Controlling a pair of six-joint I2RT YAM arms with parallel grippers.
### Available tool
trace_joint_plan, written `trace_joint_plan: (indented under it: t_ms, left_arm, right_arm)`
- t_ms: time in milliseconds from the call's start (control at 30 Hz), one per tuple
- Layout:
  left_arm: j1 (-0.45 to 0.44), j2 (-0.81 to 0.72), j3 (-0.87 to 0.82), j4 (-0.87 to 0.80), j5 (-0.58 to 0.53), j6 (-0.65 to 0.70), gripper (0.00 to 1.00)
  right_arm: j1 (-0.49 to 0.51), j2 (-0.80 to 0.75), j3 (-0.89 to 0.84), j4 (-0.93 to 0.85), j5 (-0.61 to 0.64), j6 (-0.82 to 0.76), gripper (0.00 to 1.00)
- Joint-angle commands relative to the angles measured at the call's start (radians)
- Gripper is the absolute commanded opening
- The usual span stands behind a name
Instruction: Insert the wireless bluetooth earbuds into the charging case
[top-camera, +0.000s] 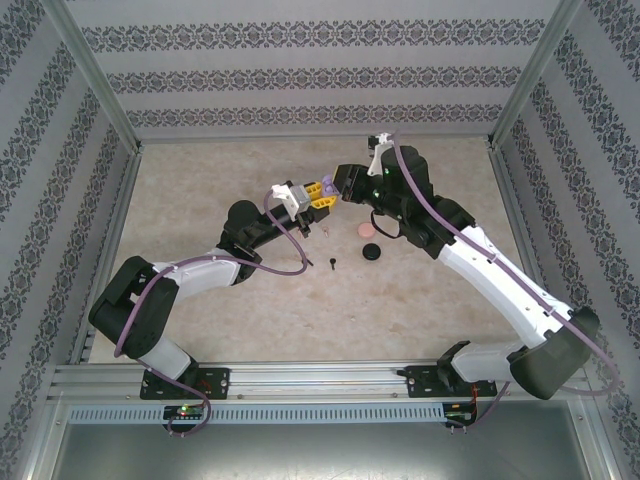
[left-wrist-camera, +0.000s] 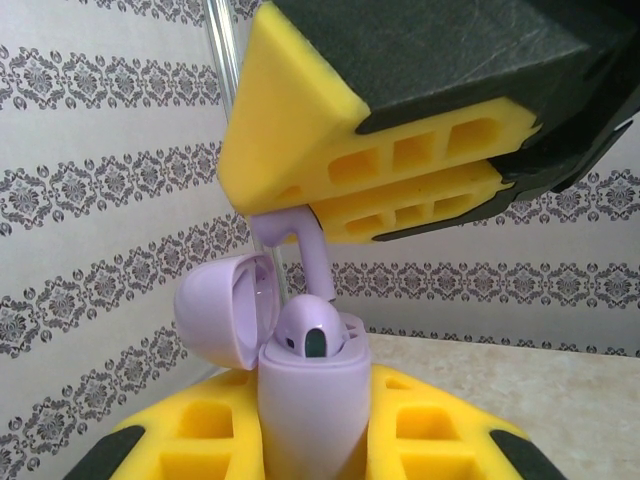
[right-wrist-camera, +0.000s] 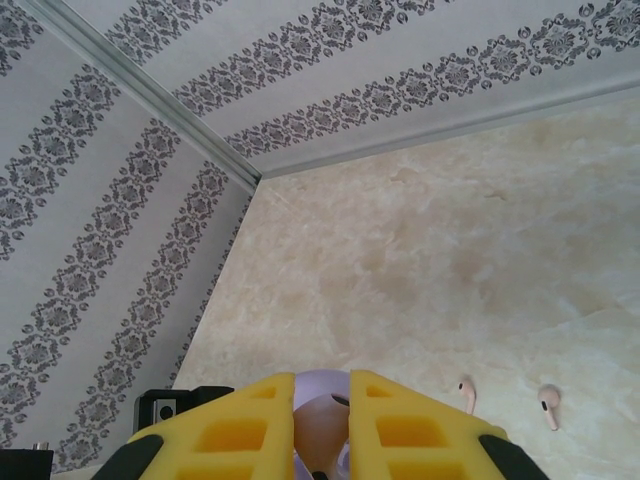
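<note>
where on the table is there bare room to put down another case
Bare: the far strip of table along the back wall, and the wide near stretch between the black earbud and the front rail. Crowded: the middle, where the left gripper and right gripper meet, with the pink case and black case close by.

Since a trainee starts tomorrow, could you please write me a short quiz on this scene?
1. True or false: the purple case in the left gripper is shut.
2. The right gripper holds: A) a purple earbud B) a black earbud C) a lid.
3. Fill in: two ___ earbuds lie on the table.
Key: 1 false; 2 A; 3 pink.
</note>
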Motion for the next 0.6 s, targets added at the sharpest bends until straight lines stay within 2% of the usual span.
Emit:
trace_joint_plan:
  t_ms: [0, 567]
  left_arm:
    - [-0.013, 0.008, 0.038, 0.04, 0.01, -0.017, 0.0]
    - [-0.014, 0.012, 0.044, 0.037, 0.013, -0.023, 0.0]
  right_arm:
    - [0.012, -0.032, -0.018, 0.019, 0.023, 0.002, 0.17]
    - [0.025, 0.004, -0.039, 0.044, 0.009, 0.01, 0.17]
